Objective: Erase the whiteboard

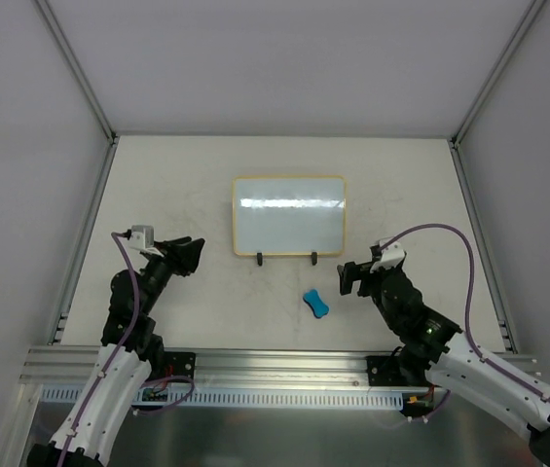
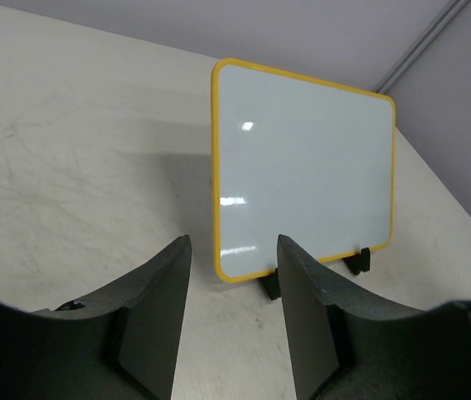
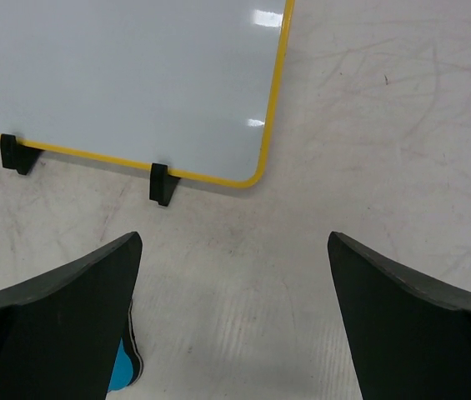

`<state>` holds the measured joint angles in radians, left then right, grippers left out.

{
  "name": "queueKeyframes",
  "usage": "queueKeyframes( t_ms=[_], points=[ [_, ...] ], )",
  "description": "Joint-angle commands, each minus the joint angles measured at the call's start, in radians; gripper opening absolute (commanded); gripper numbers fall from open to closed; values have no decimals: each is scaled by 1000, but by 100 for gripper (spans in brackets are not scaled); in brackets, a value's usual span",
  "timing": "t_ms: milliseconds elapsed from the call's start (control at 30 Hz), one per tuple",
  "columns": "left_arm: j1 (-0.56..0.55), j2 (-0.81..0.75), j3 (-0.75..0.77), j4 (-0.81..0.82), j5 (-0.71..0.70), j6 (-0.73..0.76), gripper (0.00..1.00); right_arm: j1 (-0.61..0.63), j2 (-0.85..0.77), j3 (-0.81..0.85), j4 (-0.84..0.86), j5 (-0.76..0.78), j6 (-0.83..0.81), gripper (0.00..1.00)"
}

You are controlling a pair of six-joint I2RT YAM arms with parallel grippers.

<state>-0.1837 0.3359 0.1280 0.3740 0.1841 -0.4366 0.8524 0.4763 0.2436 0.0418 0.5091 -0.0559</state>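
Observation:
The whiteboard (image 1: 289, 216) stands at the table's middle on two small black feet, its yellow-framed white face bare of writing in every view (image 2: 302, 167) (image 3: 127, 75). A blue eraser (image 1: 316, 304) lies flat on the table in front of the board, showing at the lower left of the right wrist view (image 3: 127, 371) beside a finger. My right gripper (image 1: 348, 276) is open wide just right of the eraser, holding nothing. My left gripper (image 1: 189, 255) hovers left of the board, partly open and empty, its fingers (image 2: 156, 317) pointing at the board's near corner.
Aluminium rails (image 1: 90, 209) edge the table on both sides, with grey walls behind. A metal beam (image 1: 275, 365) runs along the near edge at the arm bases.

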Motion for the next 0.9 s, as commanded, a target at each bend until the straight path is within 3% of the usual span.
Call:
queueKeyframes(
  t_ms=[0, 200, 300, 367, 500, 867],
  points=[
    [-7, -24, -21, -46, 86, 70, 47, -4, 19, -21, 127, 15, 1, 99],
    [-7, -104, -74, -69, 133, 91, 54, -6, 84, -15, 162, 29, -18, 99],
    [-7, -127, -82, -72, 141, 107, 80, -4, 62, -24, 164, 40, -19, 99],
    [-7, -127, -85, -78, 114, 101, 89, -4, 48, -32, 165, 36, -22, 99],
    [-7, -129, -83, -78, 117, 105, 99, -4, 25, -41, 165, 29, -27, 99],
    [-5, -135, -83, -81, 109, 108, 99, -4, 21, -43, 170, 25, -32, 99]
  ],
)
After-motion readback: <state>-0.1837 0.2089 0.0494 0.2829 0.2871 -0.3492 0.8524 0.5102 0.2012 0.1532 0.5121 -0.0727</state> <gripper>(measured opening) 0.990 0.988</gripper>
